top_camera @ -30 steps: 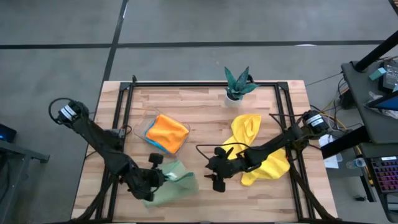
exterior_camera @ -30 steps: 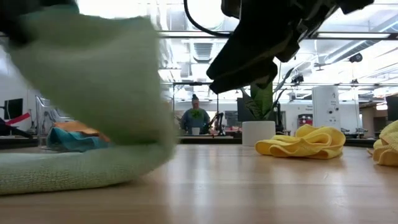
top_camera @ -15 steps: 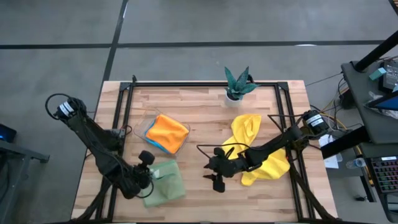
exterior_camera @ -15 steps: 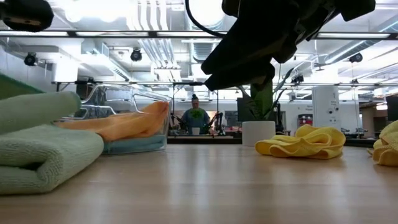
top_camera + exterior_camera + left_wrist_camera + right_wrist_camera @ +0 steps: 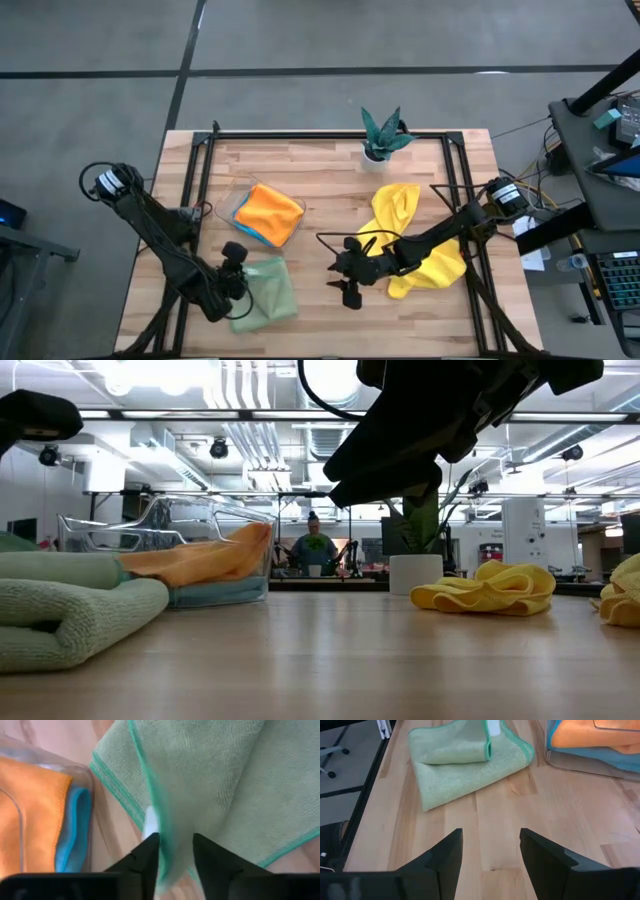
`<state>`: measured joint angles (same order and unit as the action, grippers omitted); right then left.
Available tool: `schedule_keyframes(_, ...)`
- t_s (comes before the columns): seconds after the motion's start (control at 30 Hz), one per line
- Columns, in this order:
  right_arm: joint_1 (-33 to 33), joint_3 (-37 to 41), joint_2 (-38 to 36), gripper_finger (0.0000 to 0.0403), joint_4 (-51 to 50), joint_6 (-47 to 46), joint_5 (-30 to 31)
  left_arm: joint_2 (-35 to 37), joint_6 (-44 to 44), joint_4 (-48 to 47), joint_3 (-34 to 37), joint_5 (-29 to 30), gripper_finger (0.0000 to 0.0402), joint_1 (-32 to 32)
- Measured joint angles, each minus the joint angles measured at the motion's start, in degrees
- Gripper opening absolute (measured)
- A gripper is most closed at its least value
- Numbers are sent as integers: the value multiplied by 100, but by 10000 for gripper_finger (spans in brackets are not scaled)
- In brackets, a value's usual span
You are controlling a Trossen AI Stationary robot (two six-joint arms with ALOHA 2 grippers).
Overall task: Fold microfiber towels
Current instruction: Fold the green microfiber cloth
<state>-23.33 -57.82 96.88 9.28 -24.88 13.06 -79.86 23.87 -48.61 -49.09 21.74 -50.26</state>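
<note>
While the left gripper point(image 5: 232, 283) has its jaws parted around a fold of the pale green towel point(image 5: 266, 297), the right gripper point(image 5: 345, 290) hangs spread over bare wood.

Tray point(image 5: 233, 205): clear plastic, left of my table's point(image 5: 330, 210) middle.
Plant point(image 5: 381, 131): teal leaves, white pot, far edge.
Person point(image 5: 315, 547): far behind my table, at a bench.

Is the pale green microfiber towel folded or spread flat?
Folded: the pale green microfiber towel lies doubled over, a rolled fold showing from the side.
</note>
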Motion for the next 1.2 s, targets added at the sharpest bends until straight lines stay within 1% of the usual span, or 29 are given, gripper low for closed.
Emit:
schedule_keyframes(0.1, 0, 0, 0, 187, 0, 0, 0, 14, 131, -5, -34, -86, 144, 0)
schedule_keyframes(0.17, 0, 0, 0, 187, -2, 1, 0, 38, 136, -9, -90, -256, 162, 0)
schedule_keyframes(0.23, 0, 0, 2, 187, -7, 46, 0, 40, 201, -1, -176, -421, 176, 0)
schedule_keyframes(0.3, 0, 0, 2, 188, -15, 105, 0, 40, 509, 20, -280, -426, 183, 6)
schedule_keyframes(0.37, 0, 0, 2, 187, -29, 158, 0, 40, 906, 223, -357, -282, 184, 54)
schedule_keyframes(0.4, 0, 0, 4, 187, -36, 190, 0, 40, 1081, 425, -365, -118, 184, 82)
schedule_keyframes(0.53, 5, 0, 4, 187, -54, 284, 0, 40, 1645, 1404, -355, 1006, 184, 155)
schedule_keyframes(0.6, 9, 0, 4, 187, -74, 308, 0, 40, 2026, 1696, -342, 1372, 184, 253)
schedule_keyframes(0.63, 9, 0, 4, 188, -92, 308, 0, 40, 2231, 1804, -340, 1439, 184, 326)
schedule_keyframes(0.73, 9, 0, 4, 187, -184, 369, 0, -49, 2831, 2045, -339, 1489, 184, 524)
schedule_keyframes(0.8, 9, 0, 9, 187, -192, 443, 0, -237, 3142, 2212, -338, 1475, 184, 632)
schedule_keyframes(0.9, 11, 0, 9, 187, -190, 532, 0, -651, 3532, 2302, -440, 1356, 184, 769)
schedule_keyframes(1.03, 11, 0, 9, 188, -188, 631, 0, -1216, 4177, 2165, -613, 1232, 184, 877)
schedule_keyframes(1.13, 11, 0, 9, 187, -186, 730, 1, -1492, 4468, 2169, -713, 1226, 184, 907)
schedule_keyframes(1.2, 11, 0, 9, 187, -187, 786, 2, -1605, 4484, 2064, -777, 1215, 184, 905)
